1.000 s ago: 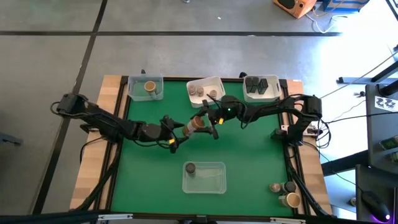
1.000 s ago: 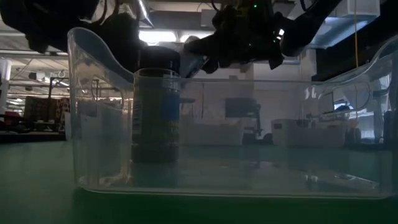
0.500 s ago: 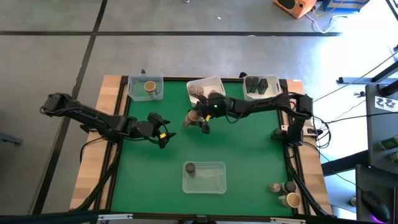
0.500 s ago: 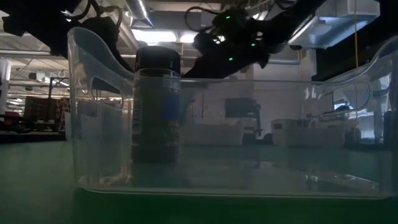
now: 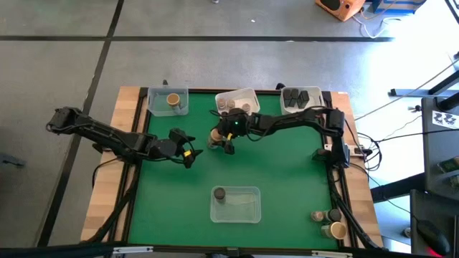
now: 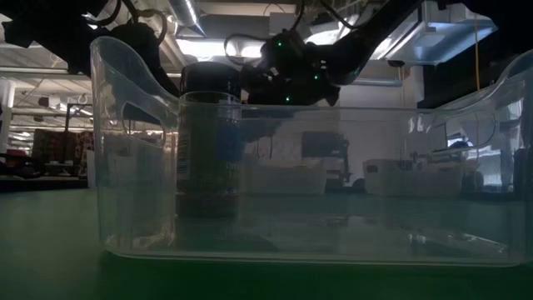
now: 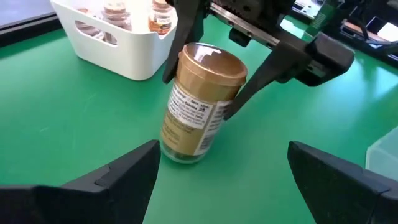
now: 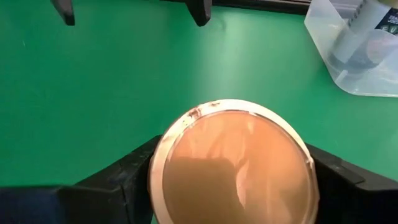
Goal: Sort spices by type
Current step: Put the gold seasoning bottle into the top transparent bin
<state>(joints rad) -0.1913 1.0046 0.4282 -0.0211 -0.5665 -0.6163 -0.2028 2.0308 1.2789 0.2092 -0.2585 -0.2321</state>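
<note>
One jar fills the lower middle of my right wrist view: the tan-lidded spice jar (image 8: 233,167), its round top facing the lens, with my right gripper (image 8: 233,177) clamped on it, one dark finger (image 8: 134,177) pressed to each side. This view shows that close contact. My left wrist view shows what the first cannot — the jar's side (image 7: 199,106), its printed label, and its tilt, with the base near or on the green mat (image 7: 74,124) and the lid leaning toward the camera between the right gripper's fingers (image 7: 267,65). My left gripper (image 7: 217,180) hangs spread wide and holds nothing; its two fingers frame the jar from a little way off.

From above, the layout comes clear. My left gripper (image 5: 185,152) sits left of centre, my right gripper (image 5: 224,137) just beside it with the jar (image 5: 216,134), in front of the white tray (image 5: 249,95) that holds pale-topped jars (image 5: 228,107). Nearer the front edge lies a clear tray (image 5: 244,208) with one dark-lidded jar (image 5: 219,193) in its left end. The low view shows that jar (image 6: 208,142) upright behind the tray's clear wall (image 6: 350,183) — and both arms only as dark shapes above.

Farther back, a clear tray (image 5: 159,106) at the far left holds one tan-topped jar (image 5: 173,100), and a tray (image 5: 317,107) at the far right holds dark-topped jars (image 5: 296,97). Three more jars (image 5: 326,221) stand on the green mat at the front right corner.
</note>
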